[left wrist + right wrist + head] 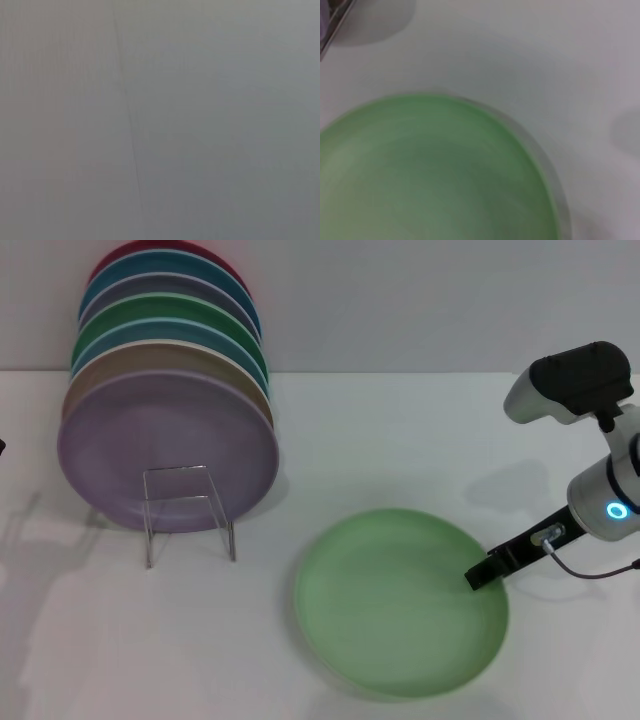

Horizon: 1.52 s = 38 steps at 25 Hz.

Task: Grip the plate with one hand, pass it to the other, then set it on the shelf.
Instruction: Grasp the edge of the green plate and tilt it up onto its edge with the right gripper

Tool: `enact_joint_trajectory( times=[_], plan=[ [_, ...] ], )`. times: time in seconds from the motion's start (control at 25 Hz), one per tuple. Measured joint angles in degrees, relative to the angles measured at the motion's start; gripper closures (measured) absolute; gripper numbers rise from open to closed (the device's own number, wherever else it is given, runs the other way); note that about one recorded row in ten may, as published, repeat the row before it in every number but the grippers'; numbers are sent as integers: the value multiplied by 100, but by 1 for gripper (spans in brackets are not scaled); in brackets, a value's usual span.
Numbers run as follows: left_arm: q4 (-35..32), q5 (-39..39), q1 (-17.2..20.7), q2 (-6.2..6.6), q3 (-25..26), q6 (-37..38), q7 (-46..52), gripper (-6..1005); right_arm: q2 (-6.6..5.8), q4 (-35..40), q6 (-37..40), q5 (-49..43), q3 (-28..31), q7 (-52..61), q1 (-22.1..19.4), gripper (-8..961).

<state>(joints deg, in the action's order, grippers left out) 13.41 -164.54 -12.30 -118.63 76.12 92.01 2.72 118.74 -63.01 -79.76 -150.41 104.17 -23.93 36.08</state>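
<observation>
The pale mint-green plate (pixel 400 602) lies flat on the white table, in front and to the right of the middle. My right gripper (pixel 484 574), slim and black on a grey-white arm with a glowing blue ring, is at the plate's right rim, its tip over the rim's inner side. The right wrist view is partly filled by the plate (pixel 430 170) from close above. The wire shelf (pixel 188 510) stands at the left. My left gripper is out of view, and its wrist view shows only a plain grey surface.
A row of coloured plates leans upright on the shelf, with a lavender plate (pixel 165 450) in front and darker green, blue and red ones behind. A corner of the shelf (pixel 334 25) shows in the right wrist view. Bare white table (pixel 400 450) lies between shelf and arm.
</observation>
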Motion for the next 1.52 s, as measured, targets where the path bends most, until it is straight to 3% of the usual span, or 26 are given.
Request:
enact_joint_trajectory(
  times=[0.2,0.32,0.52,0.72,1.28,1.4,1.52],
  plan=[
    [-11,1,0,-1,-6,0,0,198,0,37,13,11,-2,1,15,230],
    [-7,-1,1,-1,-11,3,-12,198,5,37,14,20,-2,6,15,483],
    [5,-17,8,-2,-10,17,-14,198,9,64,22,25,-3,9,10,627],
    [10,-32,9,-1,-9,25,-25,198,10,104,98,36,-44,34,11,625],
    [-40,-14,-55,8,-9,8,-48,199,34,152,398,182,-274,36,-10,820],
    [-22,-12,-59,8,-4,8,-51,199,36,-15,400,323,-285,-62,-101,887],
    [2,-11,-56,8,-5,25,-51,199,36,-325,447,599,-289,-259,-301,896]
  ],
)
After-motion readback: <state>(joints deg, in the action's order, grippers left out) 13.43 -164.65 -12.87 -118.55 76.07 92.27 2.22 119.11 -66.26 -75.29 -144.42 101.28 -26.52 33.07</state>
